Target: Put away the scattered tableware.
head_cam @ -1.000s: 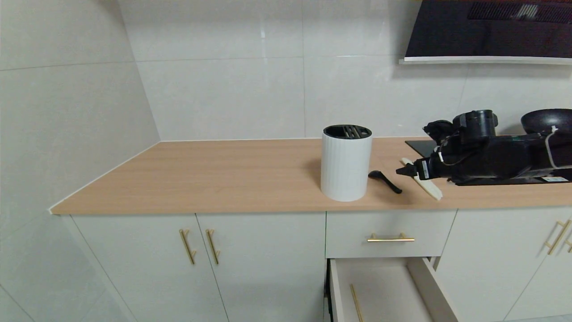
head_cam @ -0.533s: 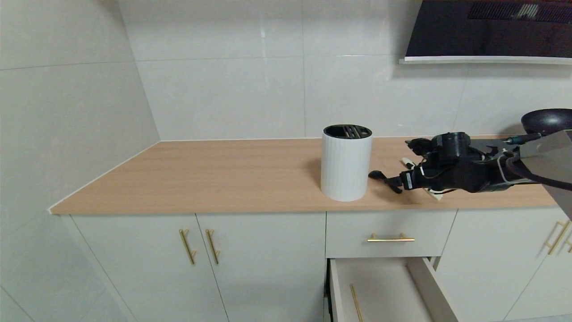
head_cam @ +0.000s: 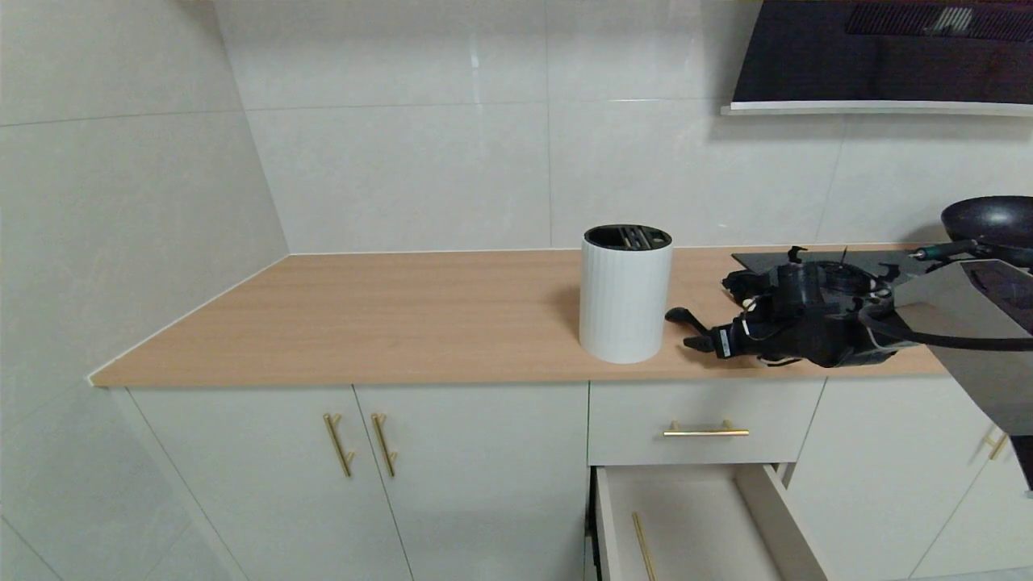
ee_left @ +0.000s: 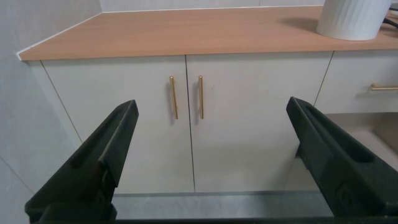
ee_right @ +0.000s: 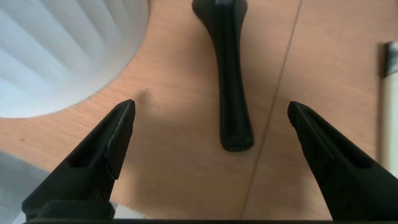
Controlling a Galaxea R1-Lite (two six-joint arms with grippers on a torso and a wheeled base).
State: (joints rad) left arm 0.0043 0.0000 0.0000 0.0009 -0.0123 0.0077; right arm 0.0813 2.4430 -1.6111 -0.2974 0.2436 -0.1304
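Right gripper [ee_right: 210, 109] sits low over the counter [head_cam: 403, 315], spread wide either side of the black spoon [ee_right: 229, 74], clear of it; the spoon lies just beside the white holder [head_cam: 625, 294]; left gripper [ee_left: 211, 109] gapes wide before cupboard doors [ee_left: 249, 137].

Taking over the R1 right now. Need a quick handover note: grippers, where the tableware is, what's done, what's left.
Left gripper: open, empty, low in front of the cabinet doors.
Right gripper: open, empty, low over the counter, one finger on each side of the black spoon, not touching it.
Things: the black spoon lies flat just right of the white holder. A white utensil lies on the spoon's far side from the holder. The lower drawer is open.
Done: neither piece is put away.
Left: grasp the spoon, stow it, then the white utensil.
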